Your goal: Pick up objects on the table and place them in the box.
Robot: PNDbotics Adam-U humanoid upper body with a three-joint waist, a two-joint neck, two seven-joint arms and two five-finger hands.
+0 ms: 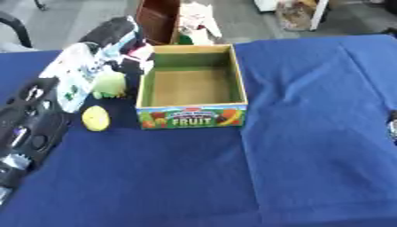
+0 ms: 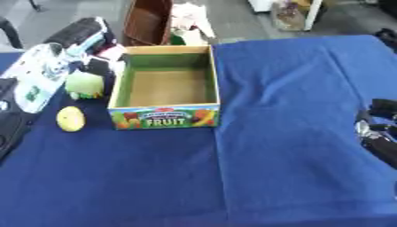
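Left hand (image 1: 27, 128) fingers unclear, right hand (image 2: 380, 133) likewise, lemon (image 1: 96, 118) beside empty box (image 1: 194, 113)

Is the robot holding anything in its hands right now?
Yes, the left hand holds a pink-and-white item. The left hand is at the box's back left corner, the right hand at the right edge. The lemon lies untouched beside the box.

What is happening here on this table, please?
A robot is meant to put objects into the open fruit box, which looks empty. The left hand holds a pink-and-white item at this moment. A yellow lemon-like piece and a pale green piece lie on the blue tablecloth, left of the box, beside the white part of the robot's left arm. The left robot hand shows at the box's back left corner, and the right robot hand at the right edge; their fingers are unclear.
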